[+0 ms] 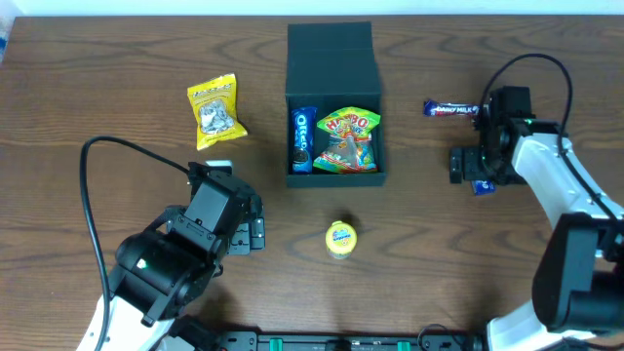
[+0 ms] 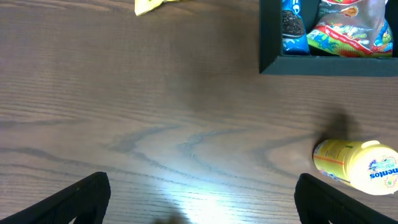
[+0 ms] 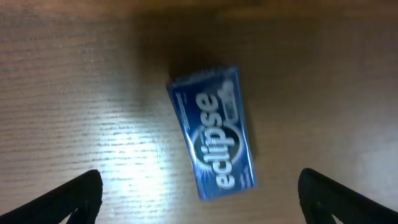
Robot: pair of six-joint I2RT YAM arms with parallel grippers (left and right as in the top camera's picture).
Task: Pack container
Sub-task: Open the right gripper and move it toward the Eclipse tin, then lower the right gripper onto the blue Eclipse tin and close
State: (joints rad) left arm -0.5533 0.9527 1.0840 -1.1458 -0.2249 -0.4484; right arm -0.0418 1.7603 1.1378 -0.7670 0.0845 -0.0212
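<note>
The dark container point(image 1: 336, 178) stands open at the table's middle, its lid point(image 1: 331, 54) folded back. Inside lie a blue Oreo pack point(image 1: 302, 138) and a Haribo bag point(image 1: 348, 139). My right gripper point(image 3: 199, 199) is open above a blue Eclipse pack point(image 3: 214, 140) that lies flat on the table, not touching it. In the overhead view this gripper point(image 1: 468, 168) is right of the container. My left gripper point(image 2: 202, 199) is open and empty over bare table; a yellow Mentos tub point(image 2: 357, 165) lies to its right, and the container's wall point(image 2: 323, 65) shows ahead.
A yellow snack packet point(image 1: 214, 110) lies left of the container. A chocolate bar point(image 1: 448, 109) lies right of it, behind my right gripper. The Mentos tub point(image 1: 340, 238) lies in front of the container. My left gripper point(image 1: 255, 232) is at the front left.
</note>
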